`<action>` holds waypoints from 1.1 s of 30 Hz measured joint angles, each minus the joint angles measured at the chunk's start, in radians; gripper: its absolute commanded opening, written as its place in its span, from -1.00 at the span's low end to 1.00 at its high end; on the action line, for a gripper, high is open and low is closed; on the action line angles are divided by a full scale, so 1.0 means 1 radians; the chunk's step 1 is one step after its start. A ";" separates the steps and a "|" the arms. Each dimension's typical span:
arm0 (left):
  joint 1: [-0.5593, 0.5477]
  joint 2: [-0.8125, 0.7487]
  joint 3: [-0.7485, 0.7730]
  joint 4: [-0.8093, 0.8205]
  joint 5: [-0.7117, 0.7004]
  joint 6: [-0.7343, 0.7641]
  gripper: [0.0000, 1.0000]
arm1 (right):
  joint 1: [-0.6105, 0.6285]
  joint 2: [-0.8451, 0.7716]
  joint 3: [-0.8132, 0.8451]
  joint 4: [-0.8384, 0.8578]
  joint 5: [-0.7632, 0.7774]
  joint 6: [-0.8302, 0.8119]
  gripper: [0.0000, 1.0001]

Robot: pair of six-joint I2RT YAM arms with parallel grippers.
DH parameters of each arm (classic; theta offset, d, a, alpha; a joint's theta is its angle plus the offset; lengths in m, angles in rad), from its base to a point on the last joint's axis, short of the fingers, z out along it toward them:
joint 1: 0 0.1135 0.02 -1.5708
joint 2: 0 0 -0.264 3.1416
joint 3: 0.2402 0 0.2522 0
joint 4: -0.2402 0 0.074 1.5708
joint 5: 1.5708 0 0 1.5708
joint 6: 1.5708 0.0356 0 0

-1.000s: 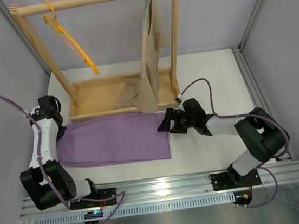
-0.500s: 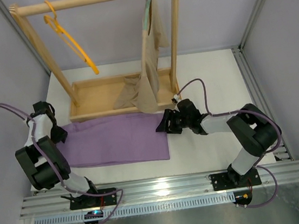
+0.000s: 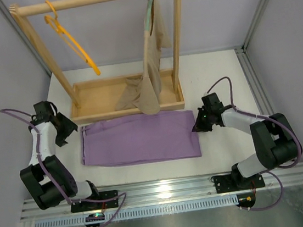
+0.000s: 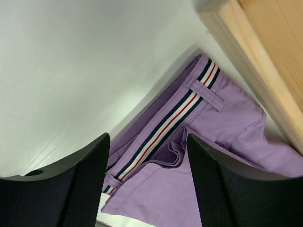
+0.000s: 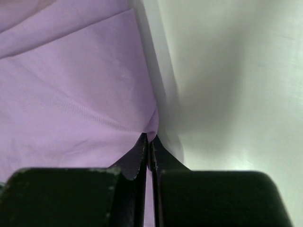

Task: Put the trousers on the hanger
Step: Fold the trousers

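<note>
The lilac trousers (image 3: 138,139) lie flat on the white table, in front of the wooden rack. Their striped waistband (image 4: 175,120) is at the left end. My left gripper (image 3: 68,130) stands open just left of the waistband, nothing between its fingers (image 4: 222,189). My right gripper (image 3: 198,126) is shut on the trousers' right hem edge (image 5: 150,127), a pinch of cloth between its tips. The orange-yellow hanger (image 3: 71,41) hangs empty from the rack's top bar at the left.
The wooden rack (image 3: 127,94) has a tray base and two posts, right behind the trousers. A beige garment (image 3: 149,75) on a grey-green hanger drapes into the tray at the right. Grey walls close both sides.
The trousers slid to the right. My right gripper closed on the hem and pulled back right. My left gripper opened and let go of the waistband end.
</note>
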 measured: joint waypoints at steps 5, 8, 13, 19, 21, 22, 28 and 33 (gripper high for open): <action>-0.055 0.006 -0.022 0.043 0.162 0.001 0.36 | -0.095 -0.047 0.027 -0.205 0.079 -0.090 -0.92; -0.108 0.008 -0.066 0.097 0.286 -0.005 0.38 | -0.122 -0.011 0.115 -0.353 0.154 -0.164 -0.92; -0.203 0.019 -0.110 0.114 0.390 -0.026 0.41 | -0.173 0.047 0.205 -0.444 0.228 -0.258 -0.91; -0.220 0.041 -0.142 0.178 0.468 -0.071 0.39 | -0.186 0.061 0.230 -0.488 0.266 -0.314 -0.90; -0.221 0.076 -0.154 0.218 0.496 -0.091 0.35 | -0.186 0.061 0.230 -0.488 0.265 -0.321 -0.88; -0.221 0.095 -0.163 0.241 0.517 -0.103 0.34 | -0.186 0.061 0.230 -0.487 0.265 -0.322 -0.88; -0.243 0.127 -0.196 0.323 0.587 -0.173 0.33 | -0.186 0.061 0.227 -0.483 0.265 -0.325 -0.88; -0.267 0.132 -0.208 0.411 0.644 -0.237 0.27 | -0.186 0.061 0.213 -0.470 0.265 -0.324 -0.88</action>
